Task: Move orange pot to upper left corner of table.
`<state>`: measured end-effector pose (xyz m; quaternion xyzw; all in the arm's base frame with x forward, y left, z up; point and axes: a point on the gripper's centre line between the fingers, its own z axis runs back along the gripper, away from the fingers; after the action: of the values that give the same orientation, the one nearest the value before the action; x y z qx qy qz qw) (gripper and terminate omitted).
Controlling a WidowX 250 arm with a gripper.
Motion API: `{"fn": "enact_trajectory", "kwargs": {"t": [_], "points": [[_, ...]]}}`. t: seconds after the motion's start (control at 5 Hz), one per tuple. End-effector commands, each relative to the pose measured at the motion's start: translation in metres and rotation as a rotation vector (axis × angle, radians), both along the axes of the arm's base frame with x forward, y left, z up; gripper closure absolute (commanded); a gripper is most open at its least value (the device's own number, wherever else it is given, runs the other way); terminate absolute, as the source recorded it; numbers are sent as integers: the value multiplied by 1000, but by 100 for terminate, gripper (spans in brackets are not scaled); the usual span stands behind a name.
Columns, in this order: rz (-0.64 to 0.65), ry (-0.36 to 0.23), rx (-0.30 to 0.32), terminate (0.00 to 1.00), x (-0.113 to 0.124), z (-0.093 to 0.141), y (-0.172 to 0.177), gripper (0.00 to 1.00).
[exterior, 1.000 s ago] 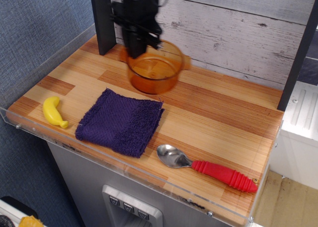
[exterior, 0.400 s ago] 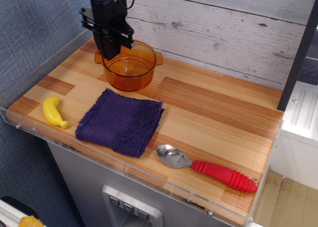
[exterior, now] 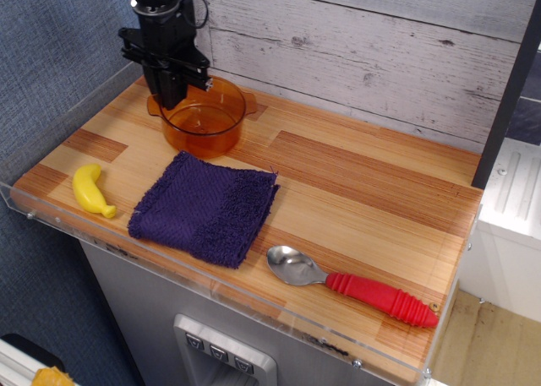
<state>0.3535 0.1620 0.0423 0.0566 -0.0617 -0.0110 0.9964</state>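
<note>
A: What has changed just now?

B: The orange pot has travelled left along the far side of the surface. A second ago it hung tilted nearer the middle of the far edge. Now it looks level at the far left, just beyond the purple cloth, and seems to rest on or just above the wood.

A: And the claw?

B: The claw has come left with it and is closed on the pot's left rim, its black fingers straddling the wall. It has not let go.

A: So how far along is the job?

B: Nearly done, I'd judge. The pot sits near the far left corner, close to the plank wall. What seems left is to set it down fully, if it isn't already, then release and lift clear.

A: Count things for me.

B: One pot, one purple cloth, one yellow toy banana near the left edge, one spoon with a red handle at the near right. One arm, one claw.
</note>
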Motion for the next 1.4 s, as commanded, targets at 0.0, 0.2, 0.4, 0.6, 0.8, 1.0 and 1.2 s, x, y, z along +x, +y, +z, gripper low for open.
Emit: {"fn": "enact_trajectory", "kwargs": {"t": [0.0, 0.2, 0.4, 0.6, 0.8, 1.0, 1.2], "points": [[44, -65, 41, 0, -2, 10, -4, 100], [136, -85, 76, 0, 1, 12, 0, 0], [119, -101, 65, 0, 2, 16, 0, 0], [124, -117, 75, 0, 2, 26, -2, 0], [133, -137, 95, 0, 2, 39, -4, 0], [130, -142, 115, 0, -1, 57, -9, 0], [141, -149, 160, 0, -9, 80, -23, 0]]}}
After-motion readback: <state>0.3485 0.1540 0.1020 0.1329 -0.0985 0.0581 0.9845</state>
